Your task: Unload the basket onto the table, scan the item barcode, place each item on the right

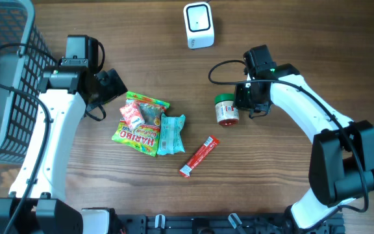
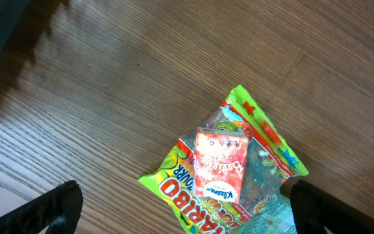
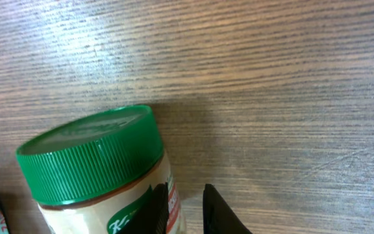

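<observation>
A green-lidded jar (image 1: 226,110) with a whitish label lies on its side on the wooden table (image 1: 291,39), a little right of centre, its lid turned toward the far edge; the white barcode scanner (image 1: 198,25) stands well apart from it, near the middle of the far edge. The right gripper (image 3: 182,194) sits low just beside the jar, on the jar's right; its dark fingers (image 3: 221,211) stand only slightly apart with nothing but bare wood between them, and the wrist view shows the nearer one against the jar's label, though whether it actually touches cannot be told. The left gripper (image 2: 187,195) hangs over the left half of the table with its fingers spread wide and empty; below it lies a yellow-green Haribo bag (image 1: 137,134) with a small pink Kleenex tissue pack (image 1: 133,115) resting on top. A teal packet (image 1: 171,134) lies against the bag's right side; a red stick sachet (image 1: 199,156) lies alone and aslant, nearer the front edge, between the bag and the jar. A grey wire basket (image 1: 5,78) fills the far left corner, beside the left arm (image 1: 50,143); a black cable loops over the right arm (image 1: 304,110) above the jar.
</observation>
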You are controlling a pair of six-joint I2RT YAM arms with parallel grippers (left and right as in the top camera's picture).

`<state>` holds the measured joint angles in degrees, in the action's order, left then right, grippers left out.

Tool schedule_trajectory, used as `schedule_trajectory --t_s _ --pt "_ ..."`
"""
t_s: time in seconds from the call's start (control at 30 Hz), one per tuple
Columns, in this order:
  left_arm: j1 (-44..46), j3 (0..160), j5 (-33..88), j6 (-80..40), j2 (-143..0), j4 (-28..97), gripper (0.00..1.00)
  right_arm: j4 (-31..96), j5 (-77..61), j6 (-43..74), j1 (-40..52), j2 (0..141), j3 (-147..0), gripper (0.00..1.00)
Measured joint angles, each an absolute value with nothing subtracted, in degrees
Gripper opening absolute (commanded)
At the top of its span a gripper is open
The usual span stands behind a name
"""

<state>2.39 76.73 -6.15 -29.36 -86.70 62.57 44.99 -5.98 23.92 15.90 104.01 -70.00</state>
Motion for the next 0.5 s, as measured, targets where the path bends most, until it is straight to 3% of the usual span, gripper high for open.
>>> schedule_trajectory --t_s 0.27,0.33,0.4,0.5 --pt "2.4 76.7 -6.2 -29.4 -86.7 62.6 1.0 44.9 -3.7 23.9 15.9 104.0 -70.0 0.29" --pt "2.4 76.7 -6.2 -29.4 -86.7 62.6 1.0 45.5 -2.9 22.4 15.9 104.0 -70.5 0.42" --pt "2.4 76.7 -6.2 -29.4 -86.7 62.6 1.0 47.2 -2.5 20.4 15.8 104.0 -72.2 0.71" --pt "2.4 76.7 -6.2 -29.4 -86.7 62.6 1.0 51.0 -2.0 14.8 15.7 104.0 -80.1 0.77"
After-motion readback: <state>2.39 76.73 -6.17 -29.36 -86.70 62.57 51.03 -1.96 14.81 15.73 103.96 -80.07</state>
